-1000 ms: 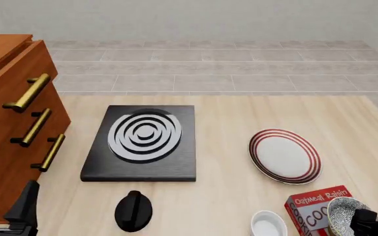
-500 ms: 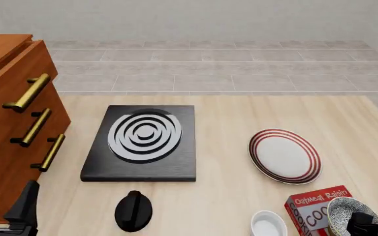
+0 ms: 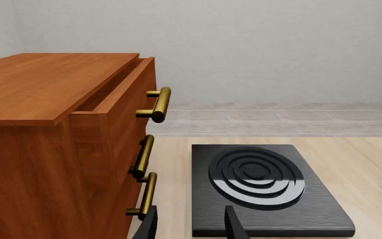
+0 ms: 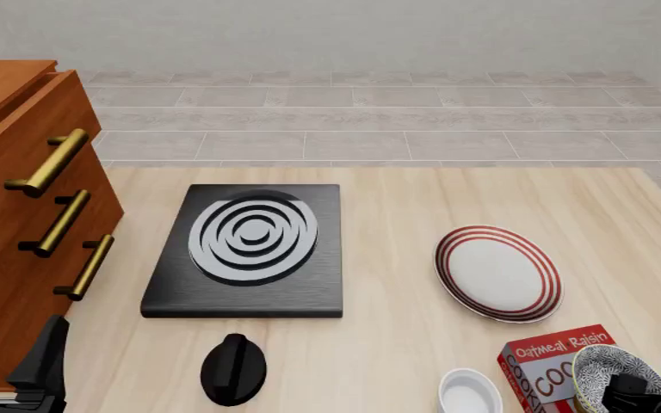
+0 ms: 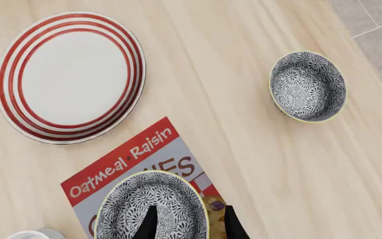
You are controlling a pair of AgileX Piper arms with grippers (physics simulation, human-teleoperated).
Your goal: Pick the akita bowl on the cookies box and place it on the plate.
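Fingers of your right gripper (image 5: 186,223) sit spread astride the rim of the akita bowl (image 5: 152,206), which rests on the cookies box (image 5: 127,155) near the plate (image 5: 69,75). Your left gripper (image 3: 189,225) hangs spread, holding nothing.

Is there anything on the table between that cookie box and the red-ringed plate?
No. In the right wrist view, only bare wooden tabletop separates the cookies box from the plate.

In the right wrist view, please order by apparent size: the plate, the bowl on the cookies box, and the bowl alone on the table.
1. plate, largest.
2. akita bowl on the cookies box; nearer the camera and partly cut off.
3. lone patterned bowl, smallest.
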